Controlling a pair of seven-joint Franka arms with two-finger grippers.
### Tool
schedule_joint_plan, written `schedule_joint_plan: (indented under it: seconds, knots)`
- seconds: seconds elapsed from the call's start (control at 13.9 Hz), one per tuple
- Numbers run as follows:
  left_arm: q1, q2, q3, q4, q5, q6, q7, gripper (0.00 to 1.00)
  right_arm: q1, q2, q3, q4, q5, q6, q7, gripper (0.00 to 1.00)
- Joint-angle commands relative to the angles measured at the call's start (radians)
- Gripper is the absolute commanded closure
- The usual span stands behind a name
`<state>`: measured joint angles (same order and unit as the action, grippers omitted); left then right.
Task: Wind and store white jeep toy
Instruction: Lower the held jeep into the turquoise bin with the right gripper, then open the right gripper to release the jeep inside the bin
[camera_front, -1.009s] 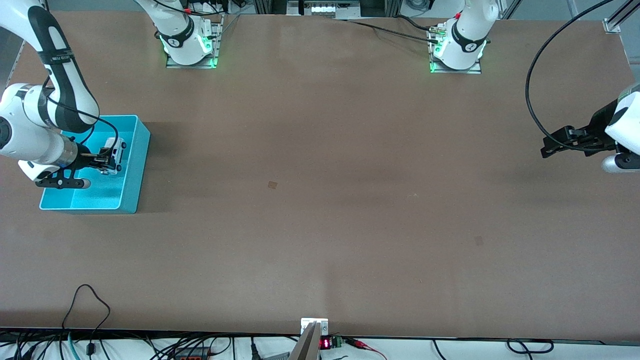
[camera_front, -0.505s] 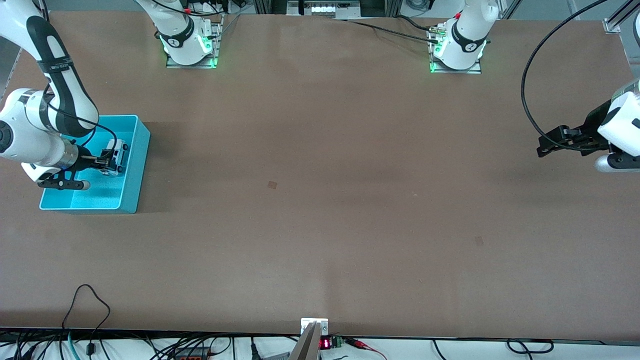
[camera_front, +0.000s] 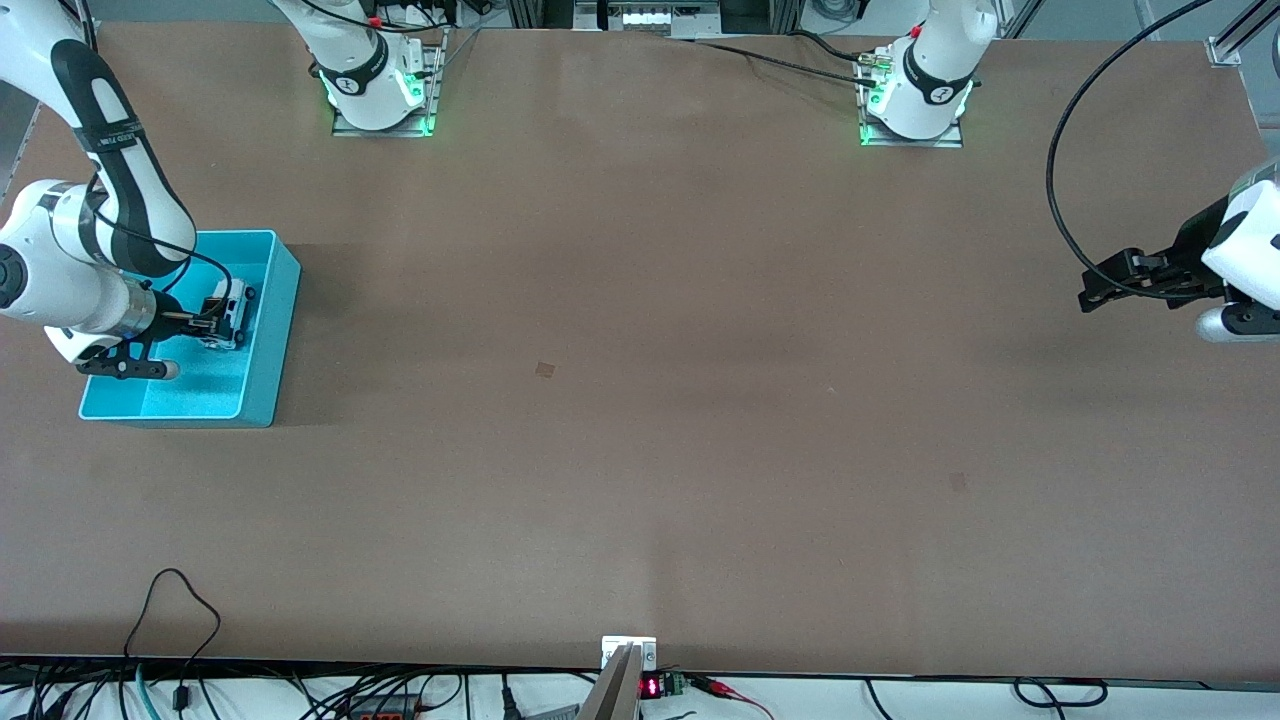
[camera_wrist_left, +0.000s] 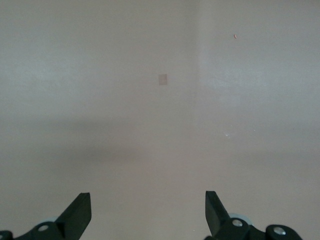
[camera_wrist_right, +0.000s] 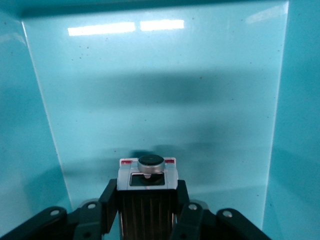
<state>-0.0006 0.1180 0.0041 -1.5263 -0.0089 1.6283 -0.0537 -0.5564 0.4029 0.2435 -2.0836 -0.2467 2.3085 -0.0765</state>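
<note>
Jeep: white jeep toy (camera_front: 228, 316) at the frame's left, over the turquoise bin (camera_front: 283, 330), pinched by the right end effector (camera_front: 214, 322).
Left end effector (camera_front: 1092, 287): spread, waiting over the bare bench (camera_front: 640, 400) at the right edge.

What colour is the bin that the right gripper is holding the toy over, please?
Turquoise bin; the right wrist view shows it best.
</note>
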Motion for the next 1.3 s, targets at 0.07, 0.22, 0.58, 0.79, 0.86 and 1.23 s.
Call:
schedule_joint_plan:
  seconds: [0.07, 0.22, 0.58, 0.79, 0.86, 1.23]
  knots:
    - [-0.010, -0.023, 0.017, -0.011, -0.016, -0.013, 0.017, 0.00, -0.016, 0.002, 0.010, 0.004, -0.016, 0.005, -0.002, 0.50]
    - [-0.007, -0.023, 0.017, -0.011, -0.016, -0.013, 0.018, 0.00, -0.016, 0.002, 0.010, 0.004, -0.016, 0.005, -0.002, 0.41]
    - [-0.007, -0.023, 0.017, -0.012, -0.016, -0.013, 0.018, 0.00, -0.016, -0.001, 0.010, 0.004, -0.016, 0.003, -0.002, 0.15]
    - [-0.007, -0.023, 0.016, -0.012, -0.016, -0.013, 0.018, 0.00, -0.013, -0.025, 0.011, 0.005, -0.016, -0.003, -0.003, 0.00]
    - [-0.007, -0.023, 0.016, -0.012, -0.016, -0.013, 0.018, 0.00, -0.010, -0.041, 0.011, 0.007, -0.014, -0.003, -0.003, 0.00]
    - [-0.007, -0.023, 0.014, -0.012, -0.016, -0.015, 0.017, 0.00, 0.032, -0.162, 0.020, 0.060, 0.000, -0.119, -0.002, 0.00]
